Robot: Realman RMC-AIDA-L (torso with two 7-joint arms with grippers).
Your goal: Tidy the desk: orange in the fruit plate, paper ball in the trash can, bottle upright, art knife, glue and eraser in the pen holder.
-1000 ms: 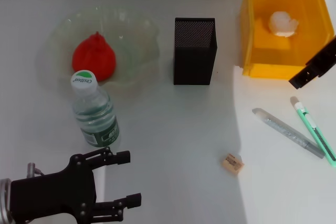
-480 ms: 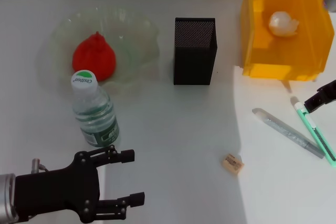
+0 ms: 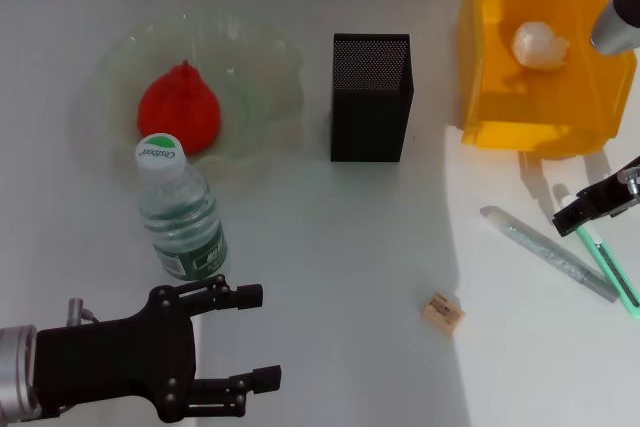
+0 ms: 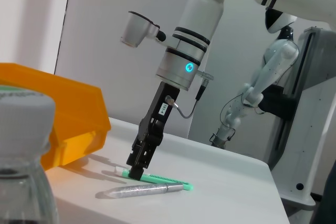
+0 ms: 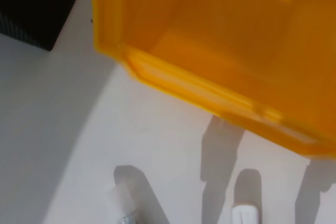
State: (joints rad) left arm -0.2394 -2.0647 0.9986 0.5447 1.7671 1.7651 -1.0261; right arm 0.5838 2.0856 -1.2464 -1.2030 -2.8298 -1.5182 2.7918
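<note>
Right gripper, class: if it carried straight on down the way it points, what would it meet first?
Most likely the green art knife: the right gripper points down at its white-tipped end beside the trash can. Whether it already touches cannot be told.

Orange (image 3: 180,107) in fruit plate (image 3: 262,67)

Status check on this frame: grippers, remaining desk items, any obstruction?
Right gripper low over green art knife. Left gripper open, idle near upright bottle. Eraser loose. Nothing blocking.
</note>
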